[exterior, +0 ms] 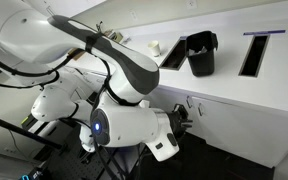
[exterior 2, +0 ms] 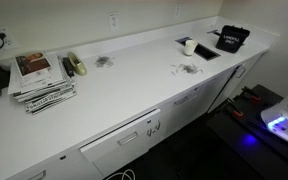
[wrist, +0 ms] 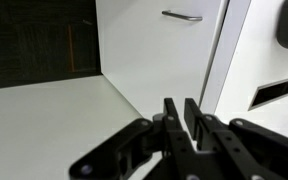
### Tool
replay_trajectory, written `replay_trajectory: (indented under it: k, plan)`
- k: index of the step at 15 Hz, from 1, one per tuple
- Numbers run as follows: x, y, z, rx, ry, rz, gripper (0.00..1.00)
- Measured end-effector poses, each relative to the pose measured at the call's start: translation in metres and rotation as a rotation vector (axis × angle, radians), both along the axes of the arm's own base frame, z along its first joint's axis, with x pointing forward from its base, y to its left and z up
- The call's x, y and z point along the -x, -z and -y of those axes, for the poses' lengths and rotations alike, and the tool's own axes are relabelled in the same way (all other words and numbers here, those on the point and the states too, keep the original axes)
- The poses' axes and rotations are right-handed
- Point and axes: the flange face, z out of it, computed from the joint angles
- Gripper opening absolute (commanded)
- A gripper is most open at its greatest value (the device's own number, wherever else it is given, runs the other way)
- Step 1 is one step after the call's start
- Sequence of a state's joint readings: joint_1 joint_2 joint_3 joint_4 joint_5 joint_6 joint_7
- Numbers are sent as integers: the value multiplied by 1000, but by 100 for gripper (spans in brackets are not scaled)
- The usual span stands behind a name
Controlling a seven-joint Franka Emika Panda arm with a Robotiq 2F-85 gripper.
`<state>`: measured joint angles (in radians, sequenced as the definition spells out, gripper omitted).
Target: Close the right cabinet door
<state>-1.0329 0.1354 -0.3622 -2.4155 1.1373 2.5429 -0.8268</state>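
Observation:
In the wrist view a tall plain white cabinet door (wrist: 154, 50) with a small metal handle (wrist: 182, 15) near its upper edge stands just ahead of my gripper (wrist: 182, 108). The two black fingers are slightly apart with nothing between them, and point at the door's lower part. Dark floor shows to the door's left. In an exterior view the gripper (exterior: 181, 122) sits low against the white cabinet fronts (exterior: 219, 115) under the counter. I cannot tell whether the fingers touch the door.
The white countertop (exterior 2: 134, 75) holds a stack of magazines (exterior 2: 42, 80), a white cup (exterior 2: 189, 46) and a black bin (exterior 2: 231, 38). The bin also shows in an exterior view (exterior: 201, 52). The arm's bulky white links (exterior: 124, 130) fill the space in front of the cabinets.

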Motion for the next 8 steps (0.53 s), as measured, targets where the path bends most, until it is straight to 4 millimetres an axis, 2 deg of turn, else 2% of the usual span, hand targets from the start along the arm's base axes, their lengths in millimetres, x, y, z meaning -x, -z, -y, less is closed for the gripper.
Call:
replay_trajectory:
  k: [1, 3, 8]
  plan:
    - [1, -2, -2, 10, -10, 1, 31]
    - [3, -2, -2, 10, -8, 0, 47]
    - [1, 1, -2, 4, -11, -4, 48]
